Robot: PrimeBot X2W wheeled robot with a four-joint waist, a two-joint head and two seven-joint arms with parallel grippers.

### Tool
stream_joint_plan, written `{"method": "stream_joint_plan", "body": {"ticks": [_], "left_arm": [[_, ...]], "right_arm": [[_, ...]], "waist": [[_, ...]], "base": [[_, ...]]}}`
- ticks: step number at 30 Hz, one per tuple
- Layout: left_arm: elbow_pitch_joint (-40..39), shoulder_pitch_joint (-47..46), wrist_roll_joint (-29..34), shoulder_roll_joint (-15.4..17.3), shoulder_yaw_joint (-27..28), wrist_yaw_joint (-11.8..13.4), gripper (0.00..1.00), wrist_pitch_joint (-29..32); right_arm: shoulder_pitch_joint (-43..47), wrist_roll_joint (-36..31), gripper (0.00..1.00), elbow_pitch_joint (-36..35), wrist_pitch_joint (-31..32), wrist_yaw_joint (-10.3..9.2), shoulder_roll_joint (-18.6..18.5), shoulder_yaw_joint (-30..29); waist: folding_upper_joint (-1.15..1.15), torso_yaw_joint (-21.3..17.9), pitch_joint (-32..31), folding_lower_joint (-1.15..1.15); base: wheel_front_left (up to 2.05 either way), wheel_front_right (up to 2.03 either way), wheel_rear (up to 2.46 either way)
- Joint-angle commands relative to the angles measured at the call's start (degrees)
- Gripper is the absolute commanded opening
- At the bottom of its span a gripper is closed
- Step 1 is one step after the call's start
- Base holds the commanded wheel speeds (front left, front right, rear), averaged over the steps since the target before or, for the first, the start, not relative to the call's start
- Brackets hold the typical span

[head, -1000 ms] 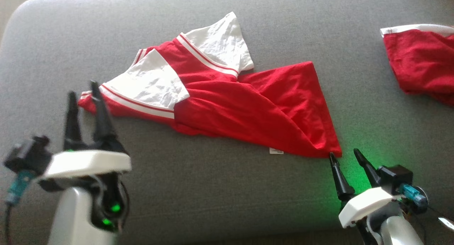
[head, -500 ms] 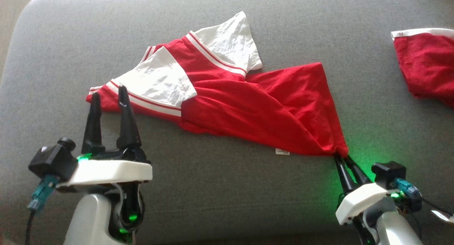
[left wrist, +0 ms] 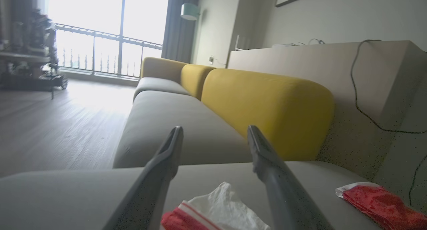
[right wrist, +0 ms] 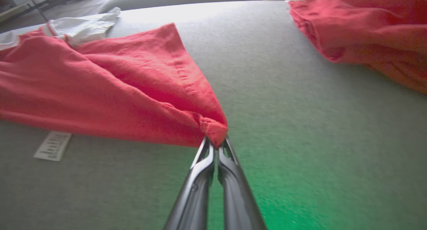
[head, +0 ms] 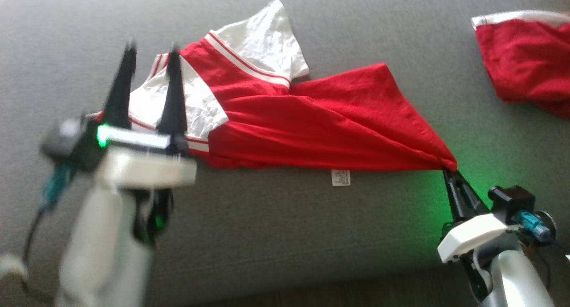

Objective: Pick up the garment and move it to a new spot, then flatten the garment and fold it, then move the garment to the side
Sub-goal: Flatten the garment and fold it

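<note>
1. Garment (head: 311, 120): mid-frame in head view, on grey sofa cushion (head: 267, 236). Long axis runs upper left (white sleeves) to lower right (hem corner).
2. R pincer (head: 449, 175), lower right: pressed together, pinching that hem corner. Cloth fans up-left from the tips.
3. L pincer (head: 151, 49), left of frame: spread, nothing in it, hovers over the sleeve end.
4. Judgement: L arm is nearer the free sleeve end, so next grab is prob. there.
5. Other red cloth (head: 525, 62), upper right, lies well apart.
</note>
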Motion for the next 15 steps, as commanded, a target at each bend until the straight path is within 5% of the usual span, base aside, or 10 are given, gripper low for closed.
{"method": "stream_joint_plan", "body": {"ticks": [1,6,10,15], "left_arm": [[-0.09,-6.53,1.44,2.74,0.57,-1.47,1.0,-0.01],[8.03,-23.57,1.1,10.4,-10.34,-4.4,1.0,7.61],[14.51,-36.81,-9.73,20.44,-27.85,-4.48,1.0,17.79],[20.12,-50.34,-22.3,28.79,-41.7,-4.5,1.0,26.65]], "right_arm": [[0.73,-0.66,0.0,-1.94,-0.54,-0.03,-0.61,0.19],[-0.82,0.2,0.0,-2.63,-0.54,-0.03,-0.61,1.17],[-3.26,2.36,0.0,-2.92,-0.54,-0.03,-0.61,4.75],[-5.88,4.18,0.0,-3.59,-0.54,-0.03,-0.61,8.68]], "waist": [[0.0,-1.88,2.25,0.0],[0.0,-4.97,6.57,0.0],[0.0,-8.51,10.15,0.0],[0.0,-12.52,13.35,0.0]], "base": [[0.0,0.0,0.0],[0.0,0.0,0.0],[0.0,0.0,0.0],[0.0,0.0,0.0]]}}
